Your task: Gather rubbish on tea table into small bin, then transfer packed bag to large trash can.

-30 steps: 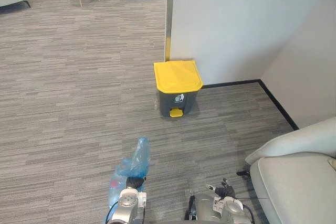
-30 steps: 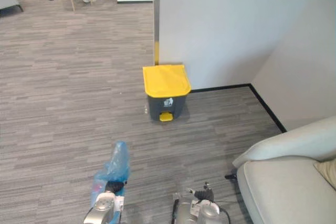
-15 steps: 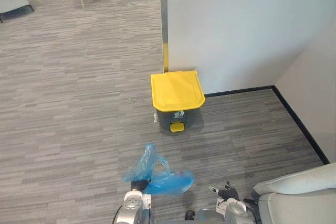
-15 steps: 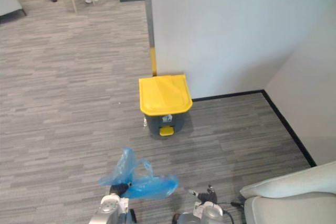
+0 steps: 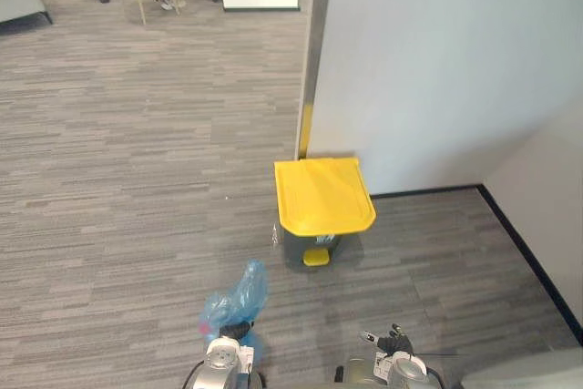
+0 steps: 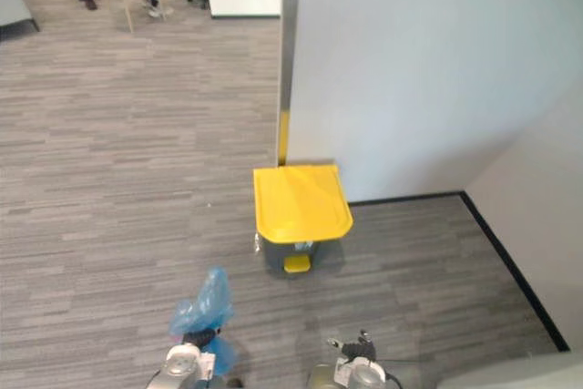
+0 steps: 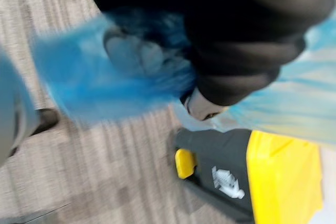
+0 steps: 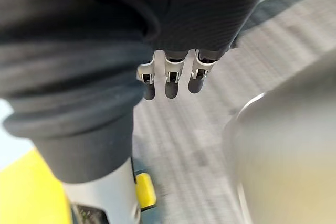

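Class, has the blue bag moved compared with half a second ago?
Yes. The blue bag, in the left hand, has swung back left and come nearer the yellow-lidded bin.

Bag (image 5: pixel 239 293) upright again in L hand (image 7: pixel 241 35)

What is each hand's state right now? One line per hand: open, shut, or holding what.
Left hand: shut on the blue bag.
Right hand: open, fingers relaxed, holding nothing.

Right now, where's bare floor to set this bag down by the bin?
Bare carpet spreads wide left of the yellow-lidded bin, and between its pedal and the blue bag. Right of the bin it runs free to the skirting. Crowded only behind, against the wall.
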